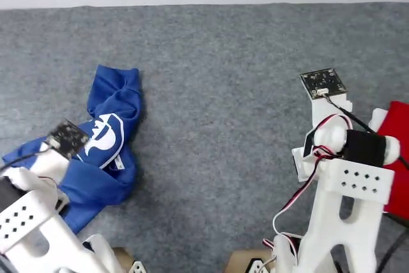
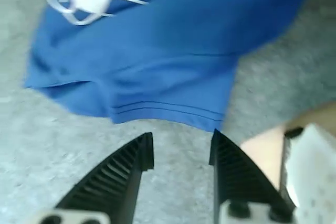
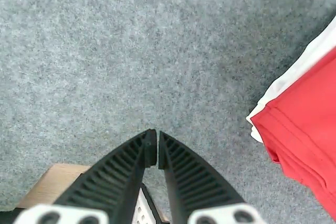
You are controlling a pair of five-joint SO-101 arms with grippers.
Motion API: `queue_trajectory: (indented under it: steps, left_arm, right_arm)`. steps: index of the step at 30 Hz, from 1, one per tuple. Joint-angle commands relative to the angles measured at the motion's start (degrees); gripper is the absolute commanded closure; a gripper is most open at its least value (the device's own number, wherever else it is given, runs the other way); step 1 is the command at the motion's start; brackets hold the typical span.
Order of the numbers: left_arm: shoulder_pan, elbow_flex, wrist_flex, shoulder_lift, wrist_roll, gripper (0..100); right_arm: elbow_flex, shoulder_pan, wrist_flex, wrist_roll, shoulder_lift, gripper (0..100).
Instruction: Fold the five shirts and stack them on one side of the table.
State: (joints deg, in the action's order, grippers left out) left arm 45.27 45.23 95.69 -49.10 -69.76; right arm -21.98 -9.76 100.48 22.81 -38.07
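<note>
A crumpled blue shirt (image 1: pixel 108 139) with a white print lies at the table's left side. The left arm stands over its near part. In the left wrist view the left gripper (image 2: pixel 181 148) is open, its black fingers just short of the blue shirt's hem (image 2: pixel 168 111), with grey mat between them. A folded red shirt (image 1: pixel 397 158) lies on a white one (image 1: pixel 377 119) at the right edge. The right gripper (image 3: pixel 157 148) is shut over bare mat, with the red shirt (image 3: pixel 304 129) and the white shirt's edge (image 3: pixel 294 74) off to one side.
A grey felt mat (image 1: pixel 223 94) covers the table. The middle between the two arms is open mat. The bare wooden table edge (image 1: pixel 246 261) shows at the front by the arm bases. A pale wall runs along the far side.
</note>
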Motion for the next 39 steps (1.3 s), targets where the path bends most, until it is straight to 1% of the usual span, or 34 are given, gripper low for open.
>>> queue_trajectory:
  steps: [1, 6, 10, 13, 21, 24, 29, 32, 36, 39]
  left_arm:
    - [0.5, 4.6, -2.5, -0.5, -4.3, 80]
    - [0.5, 13.4, -12.1, -0.5, -4.8, 79]
    - [0.5, 18.6, -15.8, -0.5, -6.5, 79]
    - [0.5, 21.9, -19.8, -0.5, -6.5, 79]
    - [0.5, 27.8, -25.8, -0.5, -6.4, 80]
    - [0.5, 30.6, -29.5, -0.5, -6.3, 80]
    - [0.5, 36.0, -36.8, -0.5, -6.3, 87]
    - [0.5, 37.9, -39.4, -0.5, -6.4, 91]
    - [0.4, 37.4, -39.3, -1.0, -6.4, 99]
    - [0.6, 33.0, -36.4, -1.1, -6.3, 100]
  right_arm:
    - [0.3, 0.6, 2.3, -0.6, -0.8, 99.0]
    - [0.3, 0.6, 2.4, -0.5, -0.8, 99.0]
    - [0.3, 0.6, 2.4, -0.5, -0.8, 99.0]
    - [0.3, 0.6, 2.4, -0.5, -0.8, 99.0]
    - [0.3, 0.6, 2.3, -0.4, -0.8, 99.0]
    - [0.3, 0.6, 2.3, -0.4, -0.8, 99.0]
    - [0.3, 0.6, 2.3, -0.4, -0.8, 99.0]
    - [0.3, 0.6, 2.3, -0.4, -0.8, 99.0]
    - [0.3, 0.6, 2.3, -0.4, -0.8, 99.0]
    - [0.3, 0.6, 2.3, -0.4, -0.8, 99.0]
